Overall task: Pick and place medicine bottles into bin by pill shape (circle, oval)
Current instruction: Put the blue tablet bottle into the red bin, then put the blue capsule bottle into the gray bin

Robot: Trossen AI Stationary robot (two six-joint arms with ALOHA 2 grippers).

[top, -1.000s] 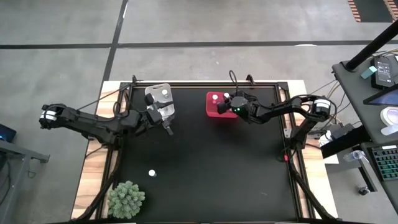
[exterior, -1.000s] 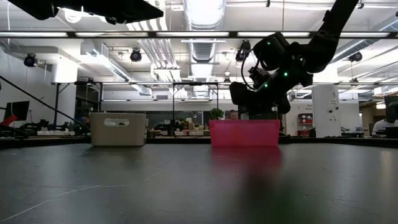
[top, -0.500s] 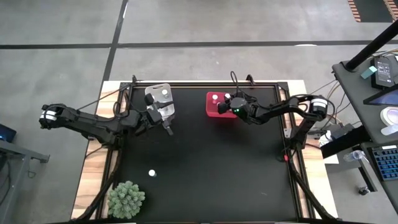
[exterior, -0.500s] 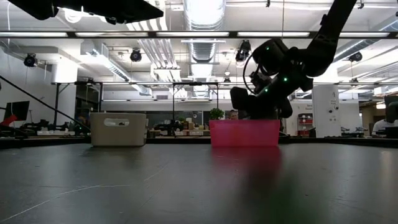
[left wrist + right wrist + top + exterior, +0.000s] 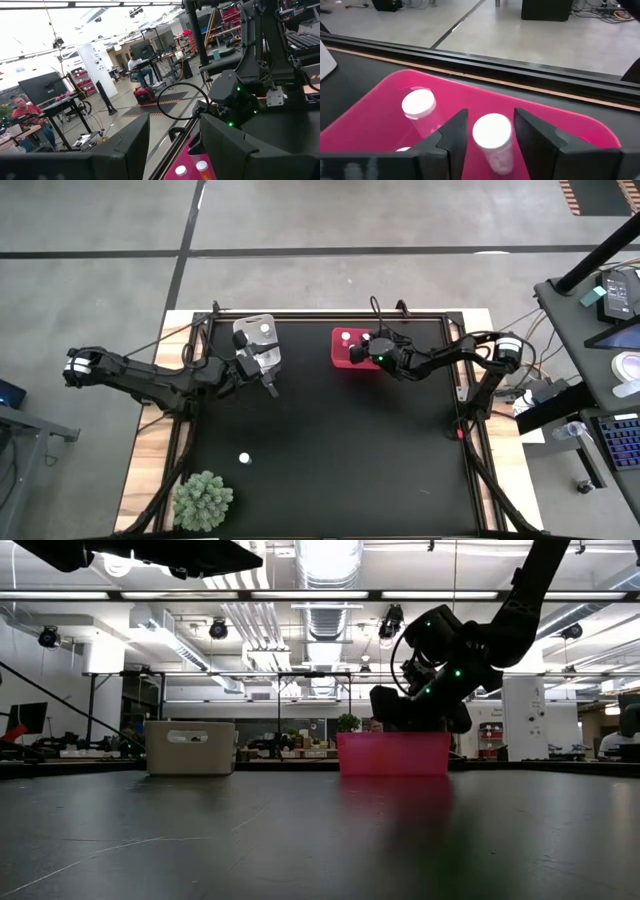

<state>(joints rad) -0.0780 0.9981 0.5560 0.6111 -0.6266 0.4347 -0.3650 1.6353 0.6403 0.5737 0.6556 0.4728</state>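
Fingers (image 5: 451,137) of the right gripper (image 5: 490,137) flank a white-capped clear bottle (image 5: 492,136) over the red bin (image 5: 570,131); grip unclear. Left gripper's (image 5: 172,145) fingers apart.

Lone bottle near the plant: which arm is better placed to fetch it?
Left. The left gripper is empty and on the lone bottle's side; the right gripper holds another bottle over the red bin.

Overhead looks straight down; low looks level across table; both share red bin (image 5: 345,348) (wrist views closer).
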